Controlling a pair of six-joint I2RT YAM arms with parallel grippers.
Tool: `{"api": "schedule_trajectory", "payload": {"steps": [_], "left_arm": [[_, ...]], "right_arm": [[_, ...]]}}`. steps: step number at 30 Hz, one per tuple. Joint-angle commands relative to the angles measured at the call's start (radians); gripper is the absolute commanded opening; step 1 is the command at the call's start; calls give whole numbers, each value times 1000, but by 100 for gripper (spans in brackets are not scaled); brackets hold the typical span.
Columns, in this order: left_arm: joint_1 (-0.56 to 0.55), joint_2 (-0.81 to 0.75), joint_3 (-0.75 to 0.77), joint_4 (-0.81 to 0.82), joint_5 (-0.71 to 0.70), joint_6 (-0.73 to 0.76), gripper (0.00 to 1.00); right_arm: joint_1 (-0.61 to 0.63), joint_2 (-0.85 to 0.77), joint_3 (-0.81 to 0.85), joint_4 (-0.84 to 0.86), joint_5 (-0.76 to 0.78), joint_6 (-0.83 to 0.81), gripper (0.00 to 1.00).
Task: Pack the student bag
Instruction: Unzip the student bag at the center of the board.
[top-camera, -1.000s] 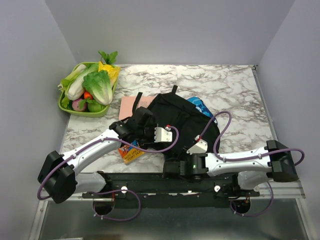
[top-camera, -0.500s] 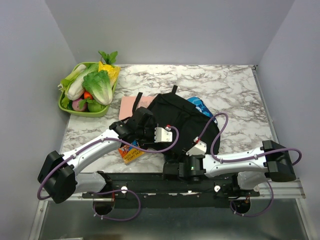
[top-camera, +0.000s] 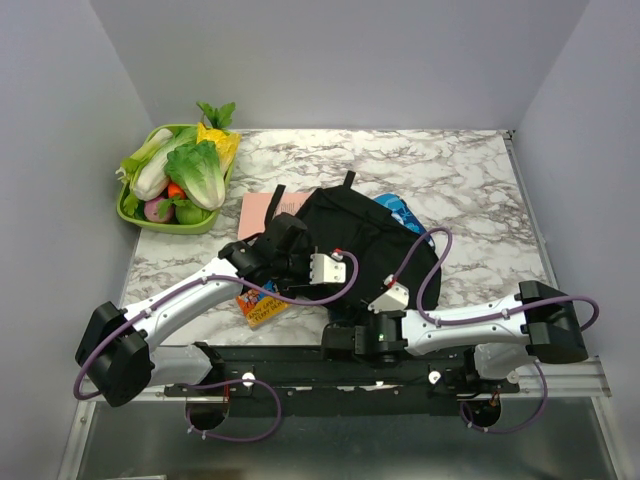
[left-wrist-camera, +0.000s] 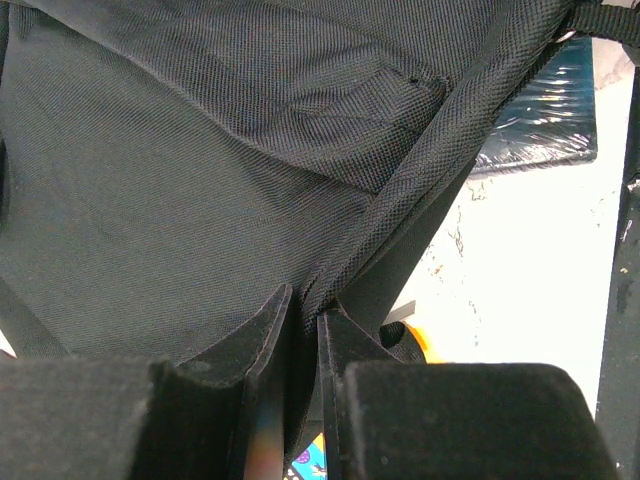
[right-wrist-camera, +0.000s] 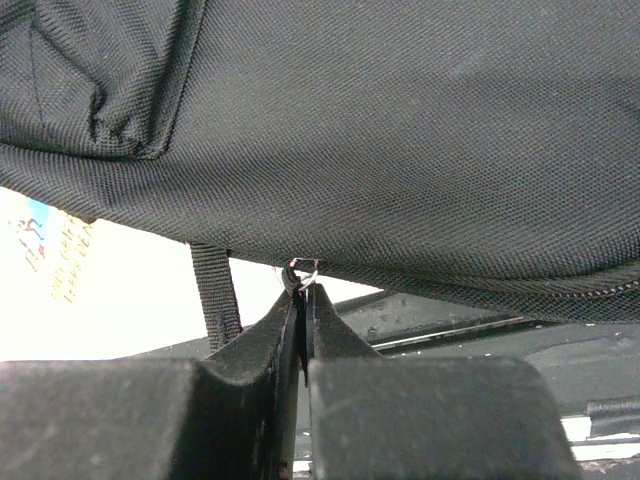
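From the top camera I see the student bag (top-camera: 365, 230) slumped in a black heap in the middle of the marble table (top-camera: 480, 190). Both arms reach in over its near edge, so that edge is mostly covered. I can't make out an opening or any pocket from here.

On the left wrist view, the left gripper (left-wrist-camera: 303, 310) is clenched on a ridge of the bag's woven fabric, a seam or strap edge running up and to the right. Only a thin sliver of cloth sits between the fingers.

The right gripper (right-wrist-camera: 303, 295) is pressed together at the bag's lower hem, where a small pale loop (right-wrist-camera: 306, 266) shows at the fingertips. It is too small for me to tell whether it is a zipper pull. A narrow strap (right-wrist-camera: 215, 295) hangs down just beside it.

A blue patterned case (top-camera: 402, 212) pokes out from behind the bag's far right side, mostly hidden. A pink flat item (top-camera: 256, 212) lies half under its far left side. A colourful booklet (top-camera: 262, 308) near the left arm is partly covered by cable and bag. A green tray (top-camera: 128, 212) of vegetables sits at the far left corner, well apart.
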Motion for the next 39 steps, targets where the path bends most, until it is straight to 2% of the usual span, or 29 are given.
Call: {"api": "schedule_trajectory", "payload": {"steps": [1,2,9,13,23,28,33,35,36,37,39], "left_arm": [[-8,-34,12,-17,23,-11,22],[-6,-37,8,-20,23,-9,22],[-6,-49,-20,-14,-4,13,22],[-2,-60,-34,-15,-21,27,22],[20,-66,-40,-6,-41,29,21],[41,-74,-68,9,-55,44,22],[61,-85,-112,44,-77,58,21],[75,-88,-120,55,-80,55,27],[80,-92,-123,61,-81,50,33],[80,-97,-124,64,-83,37,49],[81,-120,-114,49,-81,15,59]], "right_arm": [[6,-6,-6,-39,45,263,8],[6,-11,-4,-48,43,263,1],[21,-49,3,-177,51,262,0],[53,-110,-36,-290,51,318,1],[81,-195,-60,-424,23,314,0],[118,-259,-78,-566,-3,415,1],[123,-330,-116,-614,8,440,1],[123,-336,-116,-599,20,411,1],[123,-333,-107,-587,37,392,1],[123,-327,-103,-552,46,341,1],[123,-293,-87,-522,62,302,1]]}}
